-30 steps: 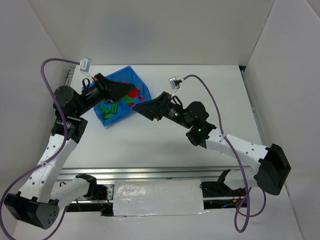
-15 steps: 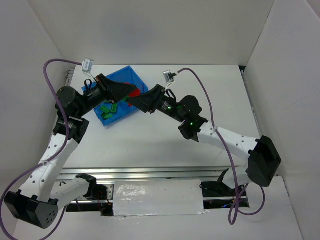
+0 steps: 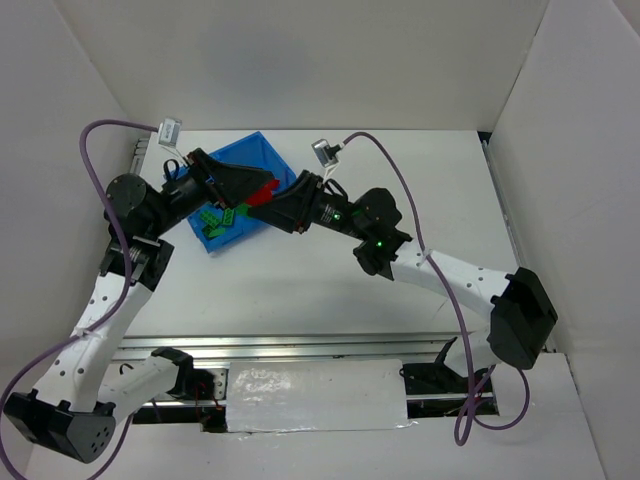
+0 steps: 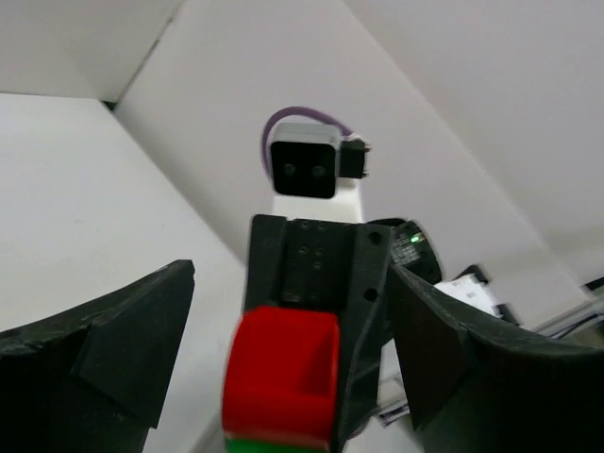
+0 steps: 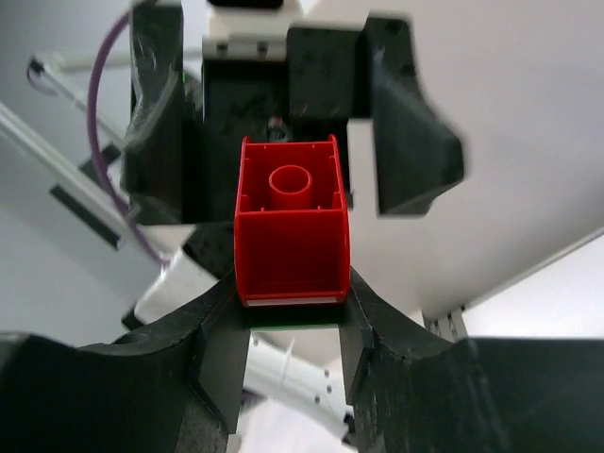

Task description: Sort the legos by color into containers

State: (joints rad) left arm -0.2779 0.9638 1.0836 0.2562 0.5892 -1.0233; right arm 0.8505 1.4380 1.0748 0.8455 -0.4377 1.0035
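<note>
Partly sorted is how the task is judged. Several green legos [image 3: 218,218] are seen lying in the nearer half of the blue bin [image 3: 255,150]. The far half is largely hidden from above, so its contents cannot be counted.

A red-green pair [image 4: 281,377] is held in the air over the bin, not yet separated or dropped. It is clamped by the right gripper [image 5: 292,307], whose fingers are pressed against its two sides. The left gripper [image 3: 248,186] is spread wide with nothing between its fingers and is pointed straight at the pair from close by. Handing the pair over whole from the left gripper to the right is judged to be the step in hand, after which each half is left to be dropped by color.

The red brick [image 5: 291,236] is seen as a small, glossy, squarish block, hollow at one end with a single round tube inside. Only a thin green edge [image 4: 279,442] of its partner is shown beneath it.
</note>
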